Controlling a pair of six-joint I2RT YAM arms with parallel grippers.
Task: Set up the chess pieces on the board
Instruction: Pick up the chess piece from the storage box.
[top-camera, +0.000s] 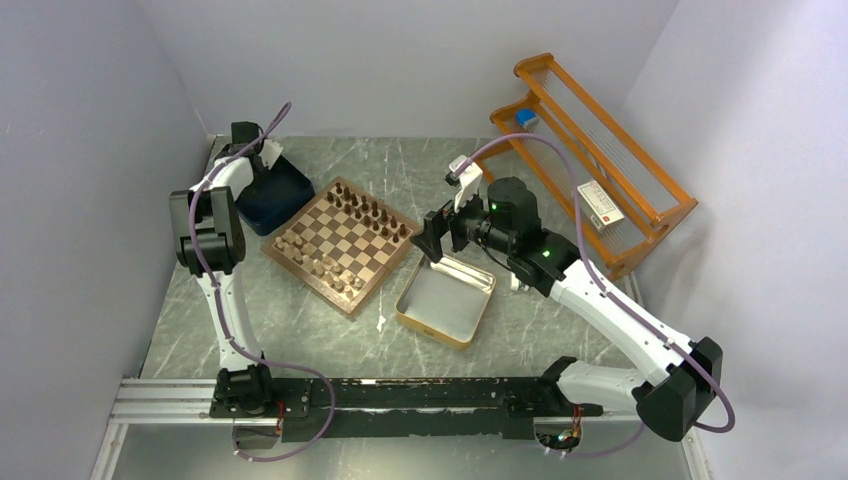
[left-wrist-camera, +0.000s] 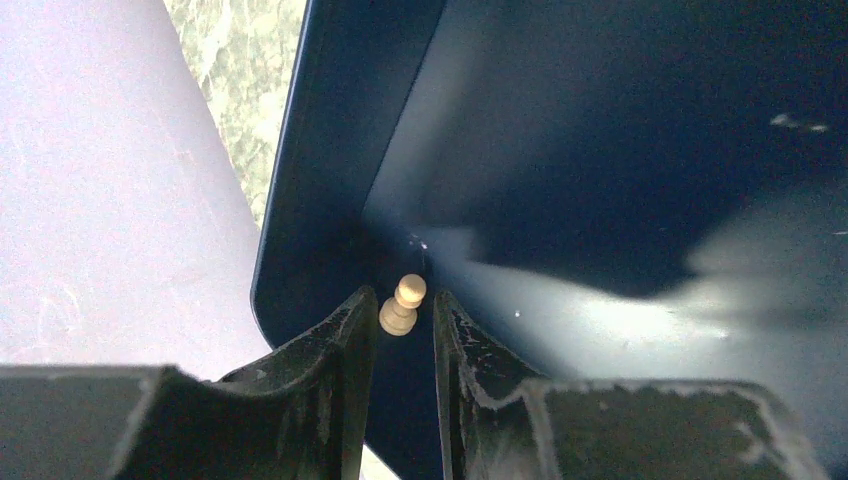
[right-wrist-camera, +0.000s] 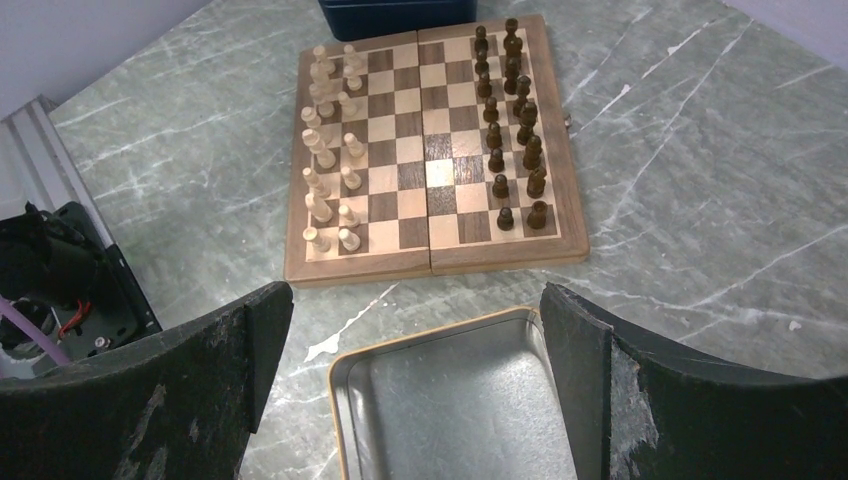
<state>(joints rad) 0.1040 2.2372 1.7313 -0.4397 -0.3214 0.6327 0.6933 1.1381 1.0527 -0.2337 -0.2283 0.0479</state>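
The board (top-camera: 305, 281) lies left of centre, with dark chess pieces (right-wrist-camera: 510, 120) in two rows on one side and pale ones (right-wrist-camera: 325, 150) on the other. My left gripper (left-wrist-camera: 402, 298) reaches down into a corner of the navy tray (left-wrist-camera: 600, 150). Its jaws stand slightly apart. One pale pawn (left-wrist-camera: 401, 312) lies tipped on the tray floor between the fingertips, close to the left one. My right gripper (right-wrist-camera: 415, 305) hovers wide open over the silver tin (right-wrist-camera: 450, 400), holding nothing; that gripper (top-camera: 428, 240) sits just right of the board.
The navy tray (top-camera: 280, 195) sits at the board's far left corner, near the left wall. An orange wooden rack (top-camera: 590, 160) with a small box stands at the back right. The tin (top-camera: 447, 300) lies between the board and the right arm.
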